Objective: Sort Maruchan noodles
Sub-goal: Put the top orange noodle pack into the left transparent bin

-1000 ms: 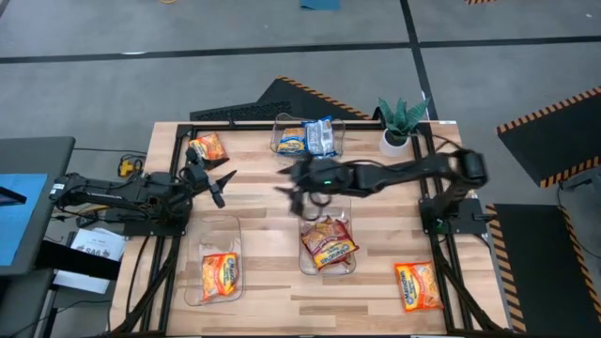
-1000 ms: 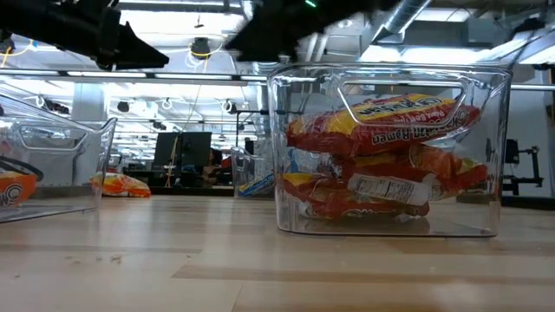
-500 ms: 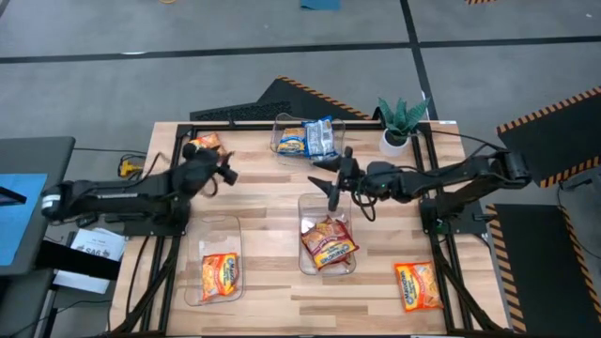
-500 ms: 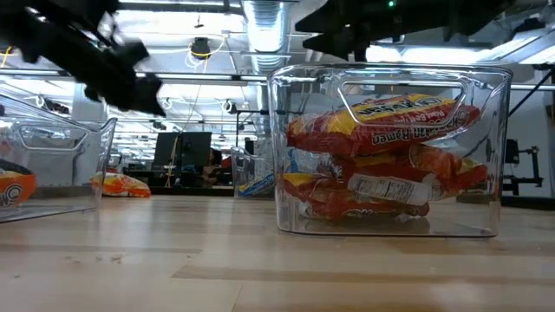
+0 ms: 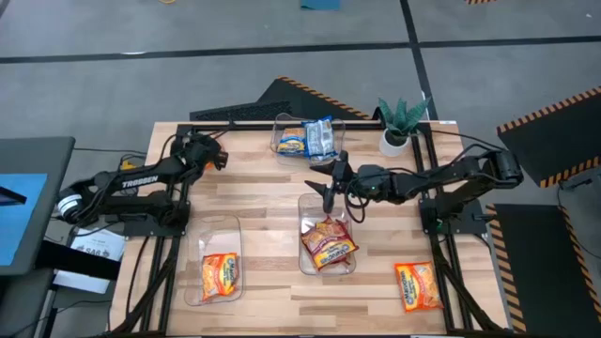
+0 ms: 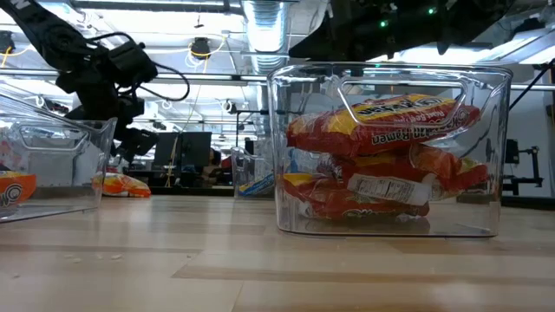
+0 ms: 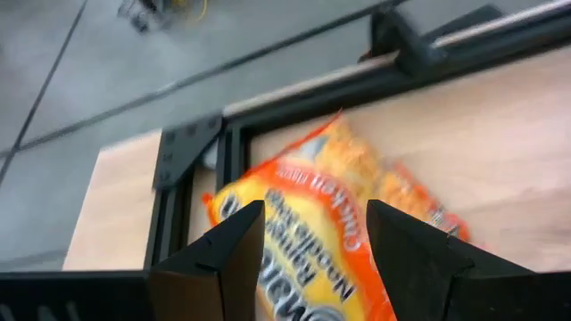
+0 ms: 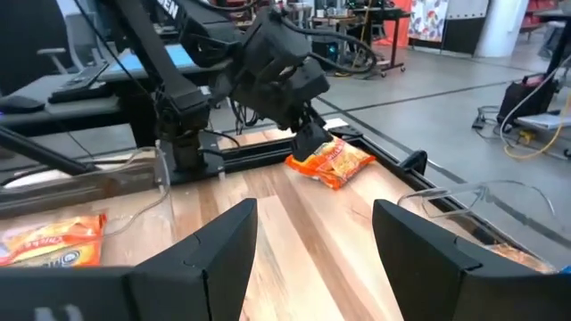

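Note:
An orange Maruchan noodle packet [image 7: 357,178] lies flat on the table's far left corner; the low view shows the packet [image 6: 121,184] too. My left gripper [image 7: 314,214] hangs open just above it, tipped down, one finger over each side; in the high view this gripper [image 5: 216,158] hides the packet. My right gripper [image 5: 324,183] is open and level over the table's middle, above the far end of the middle bin [image 5: 327,246], which holds red-brown packets [image 6: 381,156].
A far bin [image 5: 308,138] holds blue packets. A near-left bin [image 5: 218,274] holds an orange packet. Another orange packet [image 5: 416,284] lies loose at the near right. A potted plant [image 5: 399,122] stands at the far right. Bare wood lies between the bins.
My left gripper has swung toward the table's far left corner, sunk and tipped down over the orange packet, staying open. My right gripper has drawn back toward the right edge from over the table's middle and levelled out, still open. No packet has moved.

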`<action>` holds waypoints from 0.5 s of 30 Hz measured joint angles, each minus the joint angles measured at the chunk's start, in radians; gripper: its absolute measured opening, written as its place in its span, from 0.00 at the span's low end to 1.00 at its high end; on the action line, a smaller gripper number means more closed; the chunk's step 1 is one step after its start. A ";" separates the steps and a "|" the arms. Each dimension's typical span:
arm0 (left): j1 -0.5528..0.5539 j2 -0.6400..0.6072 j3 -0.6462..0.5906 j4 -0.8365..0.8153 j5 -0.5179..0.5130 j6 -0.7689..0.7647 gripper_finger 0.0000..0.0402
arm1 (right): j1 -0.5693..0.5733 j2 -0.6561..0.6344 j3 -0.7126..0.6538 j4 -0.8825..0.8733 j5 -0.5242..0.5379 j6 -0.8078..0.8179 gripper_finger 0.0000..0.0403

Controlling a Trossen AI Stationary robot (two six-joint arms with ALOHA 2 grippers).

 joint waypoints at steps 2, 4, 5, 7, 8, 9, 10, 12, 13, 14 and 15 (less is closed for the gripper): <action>0.000 0.002 0.000 -0.058 0.000 -0.042 0.47 | -0.010 0.000 0.000 0.004 0.000 0.021 0.62; -0.001 0.000 0.000 -0.106 -0.016 -0.073 0.47 | -0.016 0.000 0.000 0.002 0.000 0.039 0.62; -0.001 0.000 0.000 -0.131 -0.030 -0.089 0.47 | -0.018 0.000 0.000 0.002 0.000 0.046 0.62; 0.000 0.000 0.000 -0.169 -0.034 -0.126 0.47 | -0.023 0.000 0.000 0.003 0.000 0.048 0.62; 0.000 0.000 0.000 -0.174 -0.029 -0.143 0.47 | -0.022 0.000 0.000 0.002 0.000 0.049 0.62; 0.000 0.000 -0.001 -0.174 -0.014 -0.154 0.47 | -0.022 0.000 0.000 0.001 -0.001 0.050 0.62; -0.001 0.001 -0.001 -0.174 0.005 -0.159 0.47 | -0.022 0.000 0.000 0.002 -0.001 0.050 0.62; -0.001 0.007 -0.001 -0.174 0.026 -0.161 0.47 | -0.021 0.000 0.000 0.002 -0.001 0.050 0.62; -0.001 0.009 -0.001 -0.175 0.026 -0.161 0.47 | -0.021 0.000 0.000 0.002 -0.001 0.053 0.62; 0.000 0.012 -0.001 -0.174 0.026 -0.161 0.47 | -0.021 0.000 0.000 0.002 -0.001 0.055 0.62; 0.000 0.017 -0.001 -0.173 0.027 -0.161 0.47 | -0.021 0.000 0.000 0.002 -0.001 0.055 0.62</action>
